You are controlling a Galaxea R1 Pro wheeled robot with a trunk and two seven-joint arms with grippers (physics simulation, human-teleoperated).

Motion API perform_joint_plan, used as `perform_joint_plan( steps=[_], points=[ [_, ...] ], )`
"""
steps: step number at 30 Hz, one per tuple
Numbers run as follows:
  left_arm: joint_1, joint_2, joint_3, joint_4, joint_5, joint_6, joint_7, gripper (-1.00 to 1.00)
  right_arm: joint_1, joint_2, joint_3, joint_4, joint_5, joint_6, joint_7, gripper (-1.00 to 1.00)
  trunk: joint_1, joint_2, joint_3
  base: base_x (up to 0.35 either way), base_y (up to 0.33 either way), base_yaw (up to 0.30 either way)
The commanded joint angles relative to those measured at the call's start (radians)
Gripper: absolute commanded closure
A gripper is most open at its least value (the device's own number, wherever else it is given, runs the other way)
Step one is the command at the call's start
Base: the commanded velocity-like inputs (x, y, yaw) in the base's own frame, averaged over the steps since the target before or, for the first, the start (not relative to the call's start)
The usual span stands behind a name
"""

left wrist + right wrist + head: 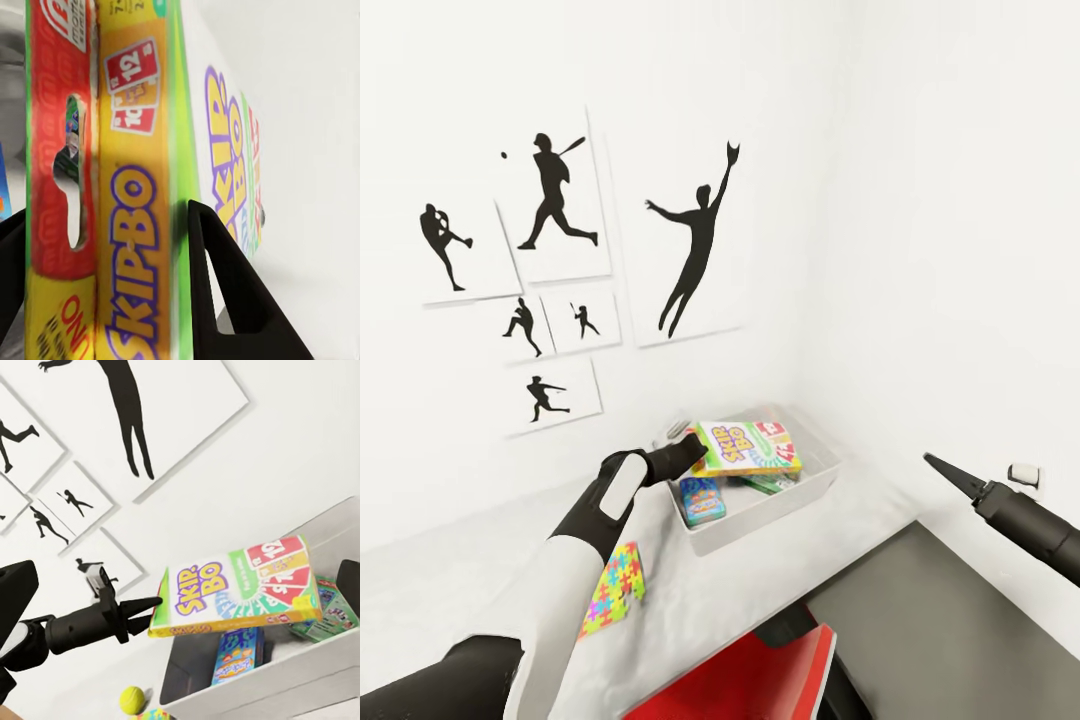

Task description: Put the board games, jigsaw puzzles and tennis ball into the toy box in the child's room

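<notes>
Head view: left fingers (pixel 695 452) pinch one board game (pixel 745 447) | toy box (pixel 815 485): two games, perhaps | right fingers (pixel 940 468) wide apart

White-shelled left arm (pixel 585 560) with black joints; matte black right arm (pixel 1032 525) ending in pointed black fingers (pixel 952 474); red-and-black trunk (pixel 760 675).

We see glossy printed cardboard on the Skip-Bo board game (pixel 745 447), smooth matt grey plastic on the toy box (pixel 755 525), matt black fingers (pixel 232 292), fuzzy tennis ball (pixel 132 699).
</notes>
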Motion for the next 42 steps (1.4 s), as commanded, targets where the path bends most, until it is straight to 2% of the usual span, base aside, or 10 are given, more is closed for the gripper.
perform_joint_plan(
  steps=[1,42],
  points=[
    [-0.001,0.000,0.000,0.000,0.002,-0.005,-0.001,1.00,-0.001,0.000,-0.001,0.000,-0.001,0.005,0.003,-1.00,0.001,-0.002,-0.004,0.000,0.000,0.000],
    [-0.002,0.000,-0.005,-0.015,0.002,-0.030,0.000,1.00,-0.001,0.001,-0.004,0.000,-0.001,0.000,0.019,-1.00,0.001,-0.002,-0.071,0.000,0.000,0.000]
  ],
)
